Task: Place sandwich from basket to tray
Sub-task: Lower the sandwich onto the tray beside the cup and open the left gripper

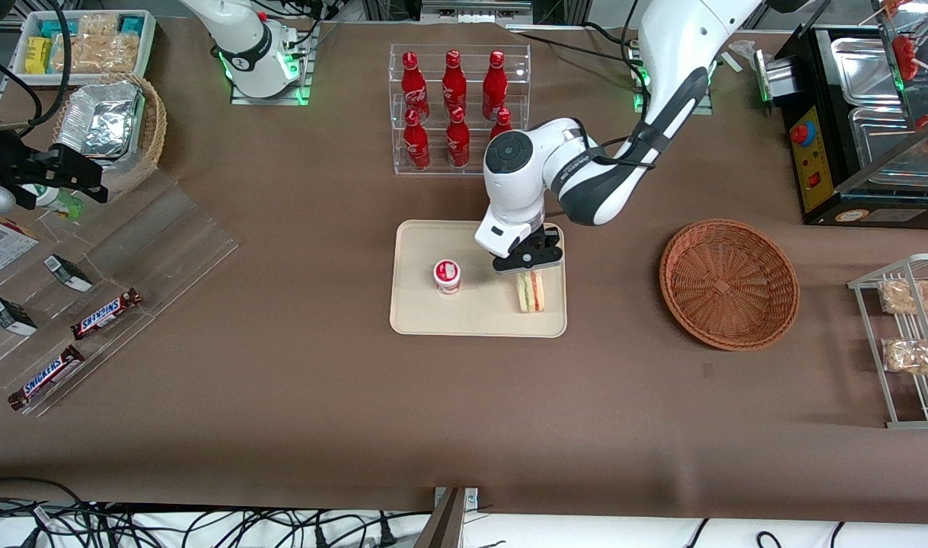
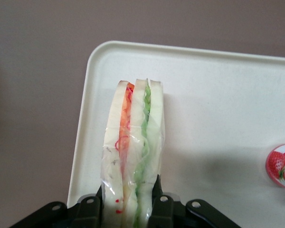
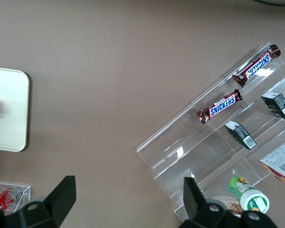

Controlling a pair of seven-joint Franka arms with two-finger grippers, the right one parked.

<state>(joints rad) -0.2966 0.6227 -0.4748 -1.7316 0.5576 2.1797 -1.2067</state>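
Brown table: left arm bent low over tray (image 1: 422, 316), gripper (image 1: 530, 268) pinching sandwich (image 1: 530, 293) upright.

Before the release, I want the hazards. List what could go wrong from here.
1. The gripper pinches the sandwich on its narrow edge; let go, it may topple.
2. It sits near the tray rim facing the empty basket, so a fall could spill it over.
3. Soft bread may get squashed.

the sandwich (image 1: 530, 292) stands on the tray (image 1: 418, 316), beside a cup (image 1: 448, 276). the gripper (image 1: 531, 266) clamps its top. the basket (image 1: 728, 283) lies toward the working arm's end.
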